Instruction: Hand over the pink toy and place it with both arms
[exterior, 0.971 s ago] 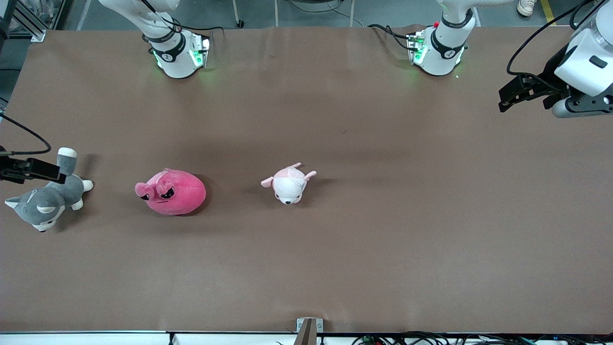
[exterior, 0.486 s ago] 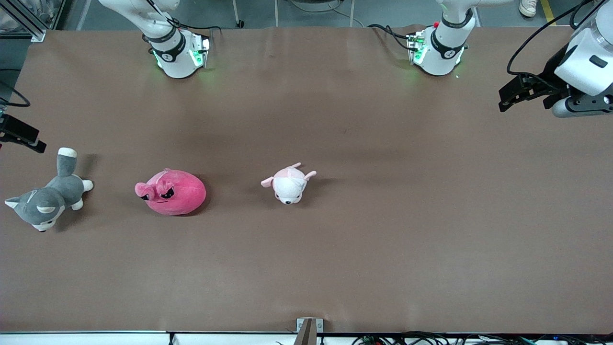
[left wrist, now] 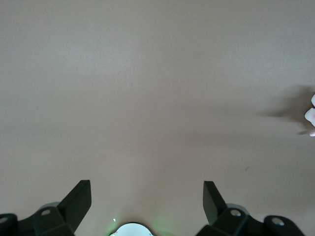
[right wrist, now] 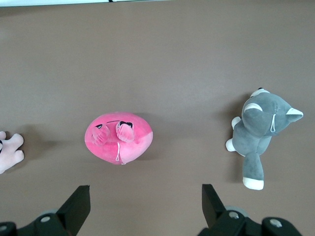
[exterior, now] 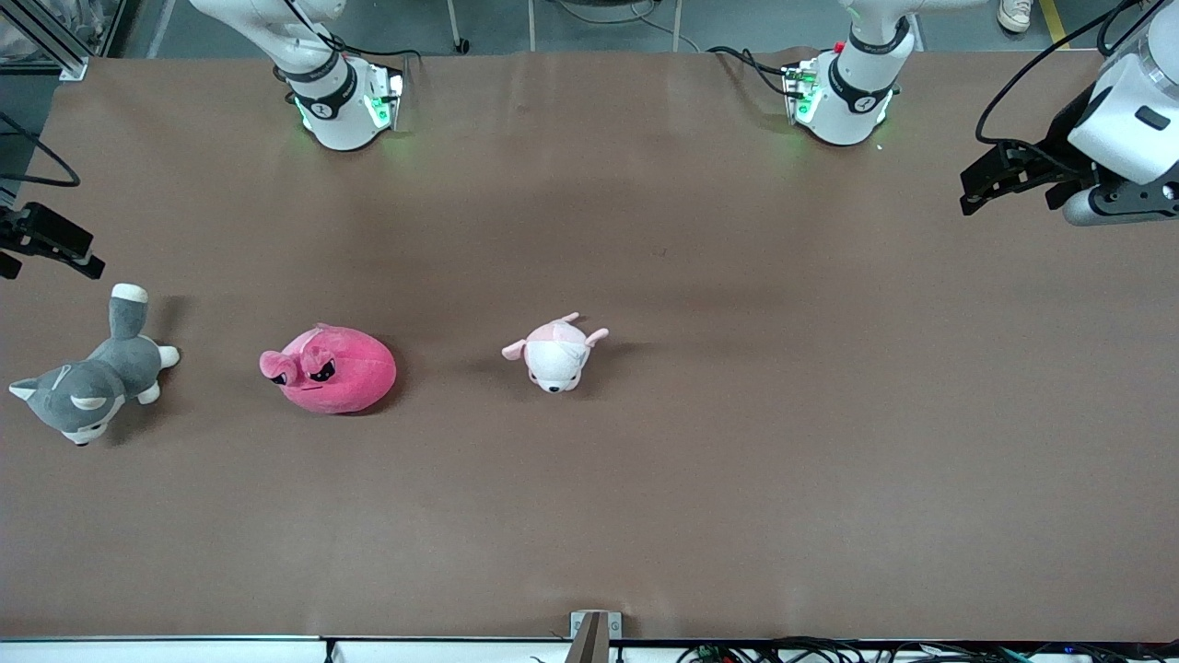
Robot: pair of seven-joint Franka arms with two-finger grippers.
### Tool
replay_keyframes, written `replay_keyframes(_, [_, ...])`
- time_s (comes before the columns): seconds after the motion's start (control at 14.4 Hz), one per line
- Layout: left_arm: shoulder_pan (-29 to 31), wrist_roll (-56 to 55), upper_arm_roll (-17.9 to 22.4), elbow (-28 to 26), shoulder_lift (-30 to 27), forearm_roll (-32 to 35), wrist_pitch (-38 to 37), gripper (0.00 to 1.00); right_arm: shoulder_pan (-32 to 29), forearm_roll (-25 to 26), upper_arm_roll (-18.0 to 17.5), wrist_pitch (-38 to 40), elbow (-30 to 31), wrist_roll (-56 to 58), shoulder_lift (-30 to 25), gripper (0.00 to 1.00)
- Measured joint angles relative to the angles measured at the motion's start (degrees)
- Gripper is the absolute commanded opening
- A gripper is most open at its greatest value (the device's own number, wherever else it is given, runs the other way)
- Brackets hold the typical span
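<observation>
Toys lie in a row on the brown surface [exterior: 737,460]: the pink toy [exterior: 330,370] sits between a grey husky plush [exterior: 87,382], at the right arm's edge, and a pale pink-and-white plush [exterior: 555,354] near the middle. The right gripper [right wrist: 145,206] hangs over that edge, fingers [right wrist: 78,204] wide and empty. The left gripper [left wrist: 146,204] waits over the left arm's edge, fingers [left wrist: 211,199] wide.

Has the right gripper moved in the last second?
Yes. The right gripper, fingers open, was over the grey husky and has moved away toward the robots' bases; the pink toy lies untouched.
</observation>
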State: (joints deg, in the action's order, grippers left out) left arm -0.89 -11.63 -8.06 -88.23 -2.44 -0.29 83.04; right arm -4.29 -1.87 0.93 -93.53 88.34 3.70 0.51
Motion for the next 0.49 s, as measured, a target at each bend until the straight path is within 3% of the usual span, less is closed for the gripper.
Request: replay_keyframes(0.49, [0.21,2.67,0.42,0.94,-0.01,0.00,0.00,1.00,0.00,0.47,-0.03,-0.97,3.93,0.00,-2.33,1.00])
